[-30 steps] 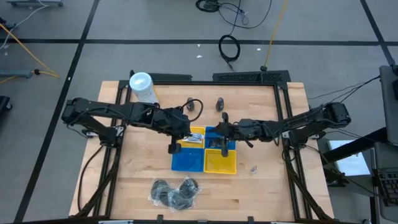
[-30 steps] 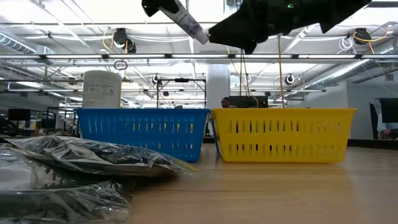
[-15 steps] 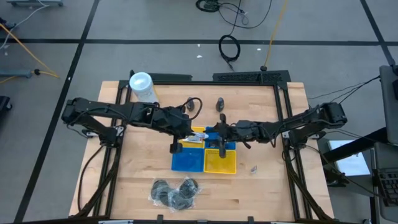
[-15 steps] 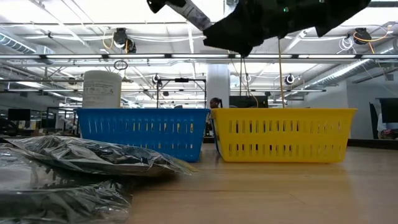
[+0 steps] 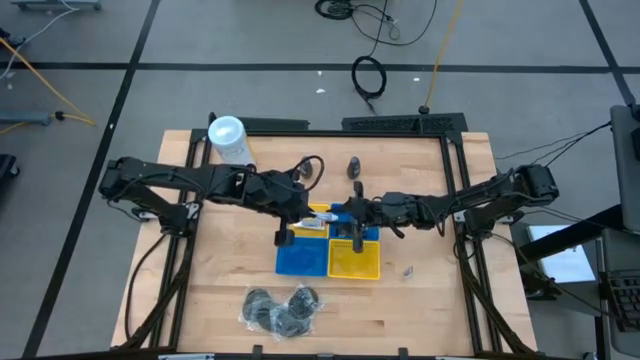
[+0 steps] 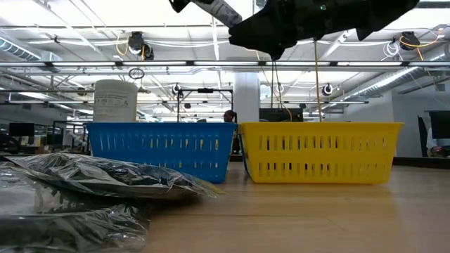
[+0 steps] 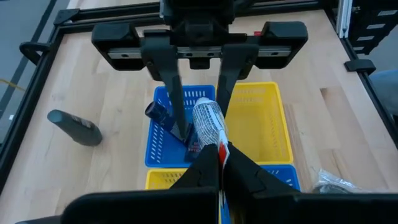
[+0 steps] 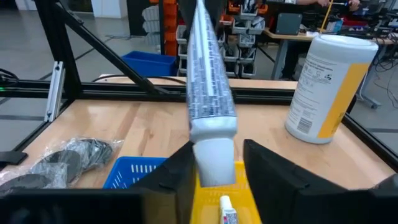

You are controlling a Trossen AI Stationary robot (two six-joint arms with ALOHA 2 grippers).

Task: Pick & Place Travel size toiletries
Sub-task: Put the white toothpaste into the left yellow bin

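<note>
One pale tube (image 7: 209, 122) hangs above the baskets (image 5: 328, 245), left gripper (image 7: 219, 163) clamped on its crimped tail. Right gripper (image 8: 214, 163) has fingers apart round the cap end. It's light, soft-walled & slick, so grab the stiff cap, don't squeeze mid-body.

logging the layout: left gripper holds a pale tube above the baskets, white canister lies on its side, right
No: the white canister stands upright, as the low view shows. The left gripper does hold the pale tube above the baskets.
</note>
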